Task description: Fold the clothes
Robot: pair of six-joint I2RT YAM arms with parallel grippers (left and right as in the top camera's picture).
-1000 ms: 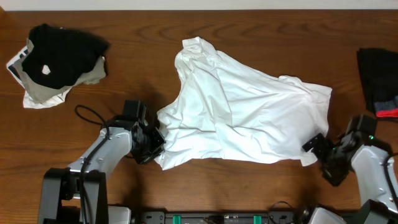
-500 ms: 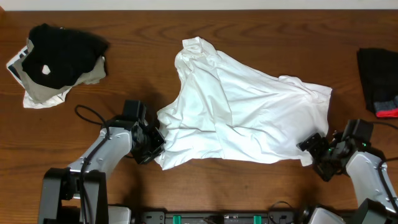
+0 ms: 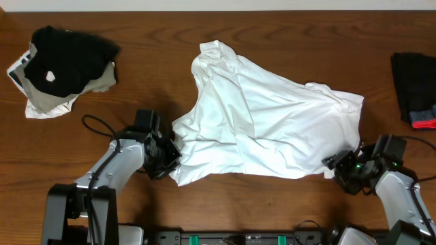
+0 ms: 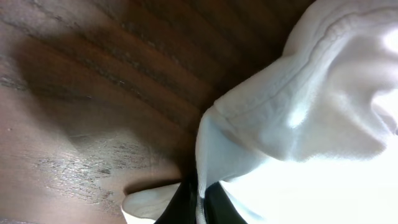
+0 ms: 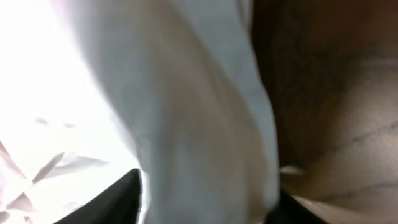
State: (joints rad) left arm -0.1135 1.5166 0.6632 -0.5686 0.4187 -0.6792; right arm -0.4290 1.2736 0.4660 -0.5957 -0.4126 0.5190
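Note:
The clothes (image 3: 266, 122), a white T-shirt, lie crumpled across the middle of the wooden table (image 3: 136, 82). My left gripper (image 3: 172, 153) is at the shirt's lower left edge. The left wrist view shows that gripper (image 4: 200, 200) shut, with a thin white hem (image 4: 323, 124) pinched between its dark fingers. My right gripper (image 3: 337, 167) is at the shirt's lower right corner. Seen from the right wrist, a thick fold of white cloth (image 5: 199, 112) fills the gap of the gripper (image 5: 208, 202). Its jaws stand apart on either side of that fold.
A black garment with a white spot (image 3: 65, 58) tops a light cloth pile (image 3: 41, 102) at the far left. A black garment with red trim (image 3: 414, 88) lies at the right edge. A cable (image 3: 95, 126) loops beside the left arm.
My right gripper has slid left onto the shirt's lower right corner and its jaws have narrowed around the cloth. The left gripper and shirt have not moved.

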